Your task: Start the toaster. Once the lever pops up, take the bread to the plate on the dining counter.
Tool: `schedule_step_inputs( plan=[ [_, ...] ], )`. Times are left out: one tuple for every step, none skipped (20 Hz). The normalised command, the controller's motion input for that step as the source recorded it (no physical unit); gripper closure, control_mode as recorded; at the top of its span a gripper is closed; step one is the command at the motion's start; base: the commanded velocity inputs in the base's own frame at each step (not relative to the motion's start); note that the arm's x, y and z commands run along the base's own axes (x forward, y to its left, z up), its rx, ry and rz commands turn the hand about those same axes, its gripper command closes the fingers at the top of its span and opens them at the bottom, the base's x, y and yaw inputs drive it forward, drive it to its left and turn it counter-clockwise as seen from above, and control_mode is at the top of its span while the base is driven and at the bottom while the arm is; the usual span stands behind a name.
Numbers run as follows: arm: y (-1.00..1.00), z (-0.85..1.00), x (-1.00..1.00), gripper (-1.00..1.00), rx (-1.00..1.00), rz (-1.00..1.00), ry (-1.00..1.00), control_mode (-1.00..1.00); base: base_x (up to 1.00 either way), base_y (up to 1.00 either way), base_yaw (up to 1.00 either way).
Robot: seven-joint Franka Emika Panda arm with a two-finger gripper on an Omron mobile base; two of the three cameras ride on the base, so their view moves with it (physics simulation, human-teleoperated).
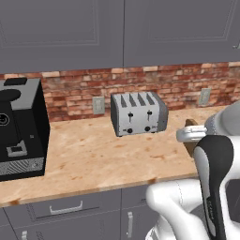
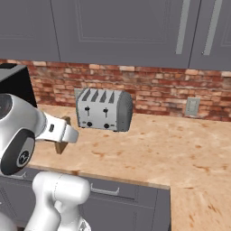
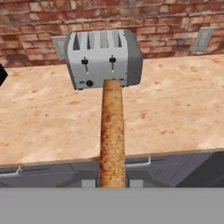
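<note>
The silver toaster [image 1: 139,114] [image 2: 103,109] [image 3: 103,57] stands at the back of the kitchen counter, against the brick wall. Both its black levers [image 3: 85,62] sit high, and its slots look empty. My gripper [image 3: 112,183] is shut on the bread [image 3: 112,131], a tan-brown slice seen edge-on, held above the counter's front edge in front of the toaster. From the base, the bread [image 1: 190,146] [image 2: 60,145] pokes out behind my white hand, right of the toaster in the left base view and left of it in the right base view. The plate and the dining counter are out of view.
A big black coffee machine [image 1: 18,129] [image 2: 16,81] stands at the counter's left end. Wall outlets [image 1: 98,105] [image 2: 192,106] sit on the brick backsplash. Grey cabinets hang overhead, and drawers [image 3: 43,175] run below the wood-tone counter top [image 1: 93,154].
</note>
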Motion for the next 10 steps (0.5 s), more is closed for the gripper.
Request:
schedule_step_inputs(
  plan=[
    [0.00, 0.00, -0.26, 1.00, 0.00, 0.00, 0.00, -1.00, 0.00, 0.00, 0.00],
    [0.00, 0.00, -0.13, 1.00, 0.00, 0.00, 0.00, -1.00, 0.00, 0.00, 0.00],
    [0.03, 0.00, 0.00, 1.00, 0.00, 0.00, 0.00, -1.00, 0.00, 0.00, 0.00],
    [0.00, 0.00, -0.01, 1.00, 0.00, 0.00, 0.00, -1.00, 0.00, 0.00, 0.00],
    [0.00, 0.00, -0.11, 1.00, 0.00, 0.00, 0.00, -1.00, 0.00, 0.00, 0.00],
    [0.00, 0.00, -0.19, 1.00, 0.00, 0.00, 0.00, -1.00, 0.00, 0.00, 0.00],
    [0.00, 0.00, 0.00, 1.00, 0.00, 0.00, 0.00, 1.00, -0.28, 0.00, 0.00],
    [0.00, 0.00, 0.00, 1.00, 0.00, 0.00, 0.00, 1.00, -0.46, 0.00, 0.00],
    [0.00, 0.00, 0.00, 1.00, 0.00, 0.00, 0.00, 1.00, -0.77, 0.00, 0.00],
    [0.00, 0.00, 0.00, 1.00, 0.00, 0.00, 0.00, 1.00, -1.00, 0.00, 0.05]
  ],
)
